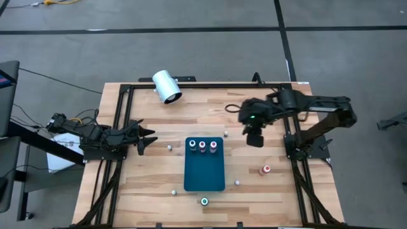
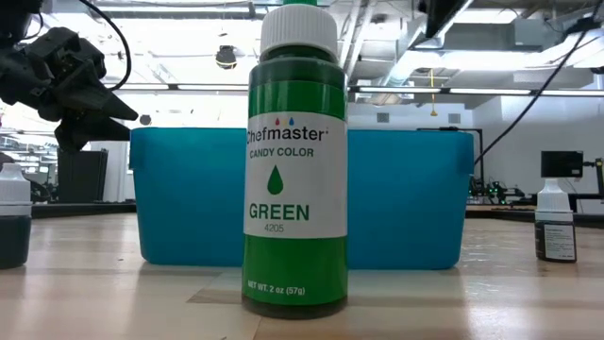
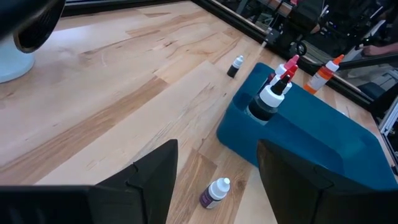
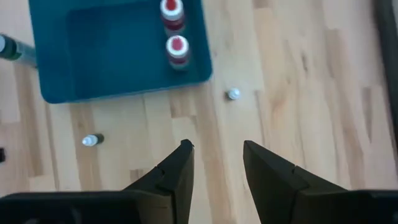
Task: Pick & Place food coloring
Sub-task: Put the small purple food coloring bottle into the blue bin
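Note:
Food coloring bottles are scattered on the wooden table. Three stand at the far end of a blue tub (image 1: 205, 168), two of them red-topped (image 4: 176, 50). A green bottle (image 2: 293, 161) stands near the front edge, and an orange one (image 1: 266, 169) stands toward the right. Small ones (image 1: 237, 182) stand or lie around the tub. My right gripper (image 4: 216, 149) hangs open above the table, right of the tub, holding nothing. My left gripper (image 3: 214, 158) waits open at the table's left, with a small bottle (image 3: 216, 191) standing on the table ahead of it.
A big white cylinder (image 1: 166, 87) lies on its side at the far left of the table. Black frame rails (image 1: 114, 159) run along the table's left and right sides. Bare wood lies between the tub and the right rail.

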